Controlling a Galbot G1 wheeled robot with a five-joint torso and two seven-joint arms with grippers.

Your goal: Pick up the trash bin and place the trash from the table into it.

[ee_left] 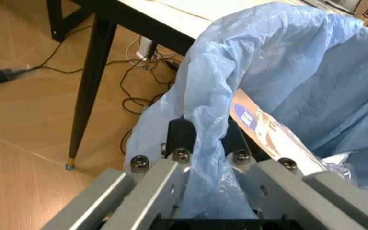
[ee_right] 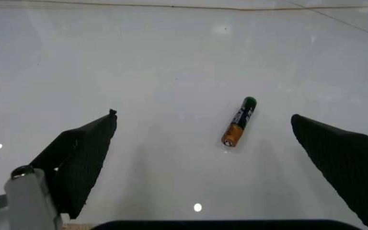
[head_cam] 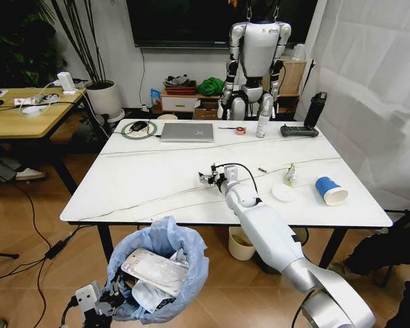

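At mid-frame over the white surface [head_cam: 143, 184], my right pincer [head_cam: 206, 179] hangs spread around a small battery [ee_right: 238, 121]. Lower left, my left pincer [ee_left: 203, 143] pinches the trash bin [head_cam: 157, 277] by its blue bag rim.

Counter [ee_right: 171, 57] glossy, smooth white marble-look. Battery [ee_right: 238, 121] between right jaws: glossy wrap, green and copper ends. Bin [head_cam: 160, 273] liner thin crinkled light-blue plastic, pinched in left jaws; jaw pads matt black, frame grey metal.
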